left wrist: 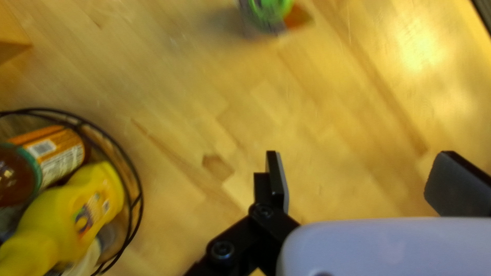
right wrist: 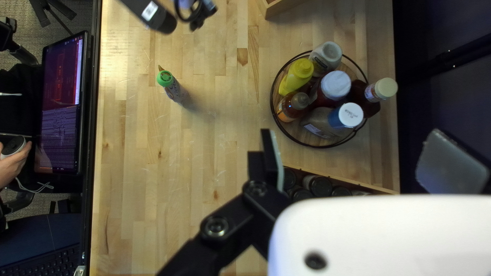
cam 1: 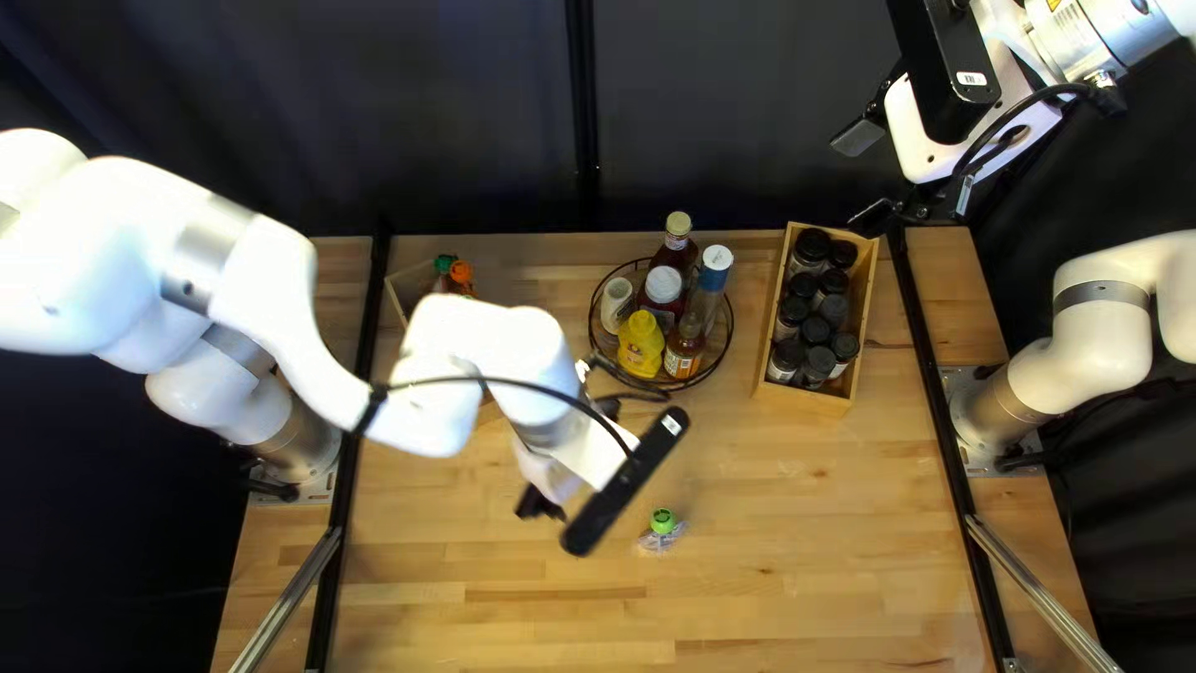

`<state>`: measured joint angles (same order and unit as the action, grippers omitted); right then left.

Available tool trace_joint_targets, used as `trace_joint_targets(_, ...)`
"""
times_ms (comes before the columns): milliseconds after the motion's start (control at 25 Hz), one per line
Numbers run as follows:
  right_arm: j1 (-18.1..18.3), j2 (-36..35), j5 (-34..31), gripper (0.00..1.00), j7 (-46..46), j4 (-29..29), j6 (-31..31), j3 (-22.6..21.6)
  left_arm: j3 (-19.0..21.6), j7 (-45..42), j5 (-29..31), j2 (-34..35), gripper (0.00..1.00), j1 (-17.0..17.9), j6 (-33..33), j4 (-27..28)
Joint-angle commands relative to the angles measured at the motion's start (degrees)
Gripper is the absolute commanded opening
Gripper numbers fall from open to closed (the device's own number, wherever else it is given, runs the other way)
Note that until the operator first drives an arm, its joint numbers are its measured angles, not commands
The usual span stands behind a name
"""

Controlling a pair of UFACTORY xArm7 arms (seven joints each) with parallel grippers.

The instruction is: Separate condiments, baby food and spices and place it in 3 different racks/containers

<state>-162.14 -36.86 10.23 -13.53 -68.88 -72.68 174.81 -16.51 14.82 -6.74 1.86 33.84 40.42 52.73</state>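
Observation:
My left gripper (cam 1: pixel 541 504) is over the table left of the green-capped pouch (cam 1: pixel 662 524). In its own wrist view the left gripper (left wrist: pixel 355 181) stands open above bare wood, the pouch (left wrist: pixel 266 13) well ahead of it. My right gripper (cam 1: pixel 872 175) is raised at the table's right side; in its wrist view the right gripper (right wrist: pixel 348 163) is open with nothing held. The round wire rack (cam 1: pixel 596 327) holds several condiment bottles, among them a yellow one (cam 1: pixel 640 345). Black-lidded spice jars (cam 1: pixel 816 330) fill the wooden box (cam 1: pixel 763 318). Orange- and green-capped items (cam 1: pixel 461 272) sit in another wooden box (cam 1: pixel 401 299), partly behind my left arm.
Black rails (cam 1: pixel 361 374) run along both sides of the table. A dark curtain (cam 1: pixel 474 125) hangs behind the far edge. Past the table's near edge, the right wrist view has a screen (right wrist: pixel 62 102) and a person's hand (right wrist: pixel 15 162) holding a device.

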Motion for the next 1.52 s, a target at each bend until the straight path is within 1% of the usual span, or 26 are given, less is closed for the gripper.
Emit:
trace_joint_targets(40, 0.0, 0.0, 0.0, 1.0, 0.0, 0.0, 0.0, 0.0, 0.4, -11.4, 0.4, -5.4, 1.0, 1.0, -0.9, 4.9)
trace_joint_targets(280, 0.0, 0.0, 0.0, 1.0, 0.0, 0.0, 0.0, 0.0, -0.6, -20.6, -0.1, -11.1, 1.0, 1.1, -1.3, 9.3)
trace_joint_targets(360, 0.0, 0.0, 0.0, 1.0, 0.0, 0.0, 0.0, 0.0, -0.7, -23.3, -1.0, -14.0, 1.0, 1.2, -1.3, 11.5)
trace_joint_targets(600, 0.0, 0.0, 0.0, 1.0, 0.0, 0.0, 0.0, 0.0, -1.8, -30.6, -1.3, -21.2, 1.0, 1.1, 2.4, 18.5)
trace_joint_targets(720, 0.0, 0.0, 0.0, 1.0, 0.0, 0.0, 0.0, 0.0, -2.3, -33.0, -2.4, -23.1, 1.0, 0.6, 3.6, 19.9)
trace_joint_targets(760, 0.0, 0.0, 0.0, 1.0, 0.0, 0.0, 0.0, 0.0, -2.5, -34.0, -2.6, -23.0, 1.0, 0.5, 3.3, 19.4)
trace_joint_targets(800, 0.0, 0.0, 0.0, 1.0, 0.0, 0.0, 0.0, 0.0, -2.6, -34.2, -2.7, -22.9, 0.95, 0.5, 3.2, 19.0)
trace_joint_targets(840, 0.0, 0.0, 0.0, 1.0, 0.0, 0.0, 0.0, 0.0, -2.5, -34.2, -3.2, -22.7, 0.82, 0.4, 3.1, 18.5)
trace_joint_targets(880, 0.0, 0.0, 0.0, 1.0, 0.0, 0.0, 0.0, 0.0, -2.4, -34.3, -3.3, -22.6, 0.48, 0.4, 3.1, 18.5)
trace_joint_targets(920, 0.0, 0.0, 0.0, 1.0, 0.0, 0.0, 0.0, 0.0, -2.3, -34.2, -3.6, -22.5, 0.27, 0.4, 3.6, 18.7)
trace_joint_targets(960, 0.0, 0.0, 0.0, 1.0, 0.0, 0.0, 0.0, 0.0, -2.3, -34.5, -3.5, -22.4, 0.09, 0.5, 4.1, 19.0)
trace_joint_targets(1000, 0.0, 0.0, 0.0, 1.0, 0.0, 0.0, 0.0, 0.0, -2.3, -34.5, -3.4, -22.1, 0.0, 0.6, 4.3, 18.9)
trace_joint_targets(1120, 0.0, 0.0, 0.0, 1.0, 0.0, 0.0, 0.0, 0.0, -2.4, -34.1, -2.7, -20.2, 0.0, 0.9, 5.3, 17.9)
trace_joint_targets(1200, 0.0, 0.0, 0.0, 1.0, 0.0, 0.0, 0.0, 0.0, -2.3, -33.3, -2.3, -18.0, 0.0, 1.1, 5.8, 16.3)
trace_joint_targets(1280, 0.0, 0.0, 0.0, 1.0, 0.0, 0.0, 0.0, 0.0, -2.1, -31.0, -2.0, -14.4, 0.0, 1.0, 6.9, 13.6)
trace_joint_targets(1360, 0.0, 0.0, 0.0, 1.0, 0.0, 0.0, 0.0, 0.0, -2.2, -28.1, -1.3, -9.1, 0.0, 1.1, 8.9, 10.3)
trace_joint_targets(1520, 0.0, 0.0, 0.0, 1.0, 0.0, 0.0, 0.0, 0.0, -2.3, -23.7, -0.1, -3.0, 0.0, 1.1, 14.1, 7.6)
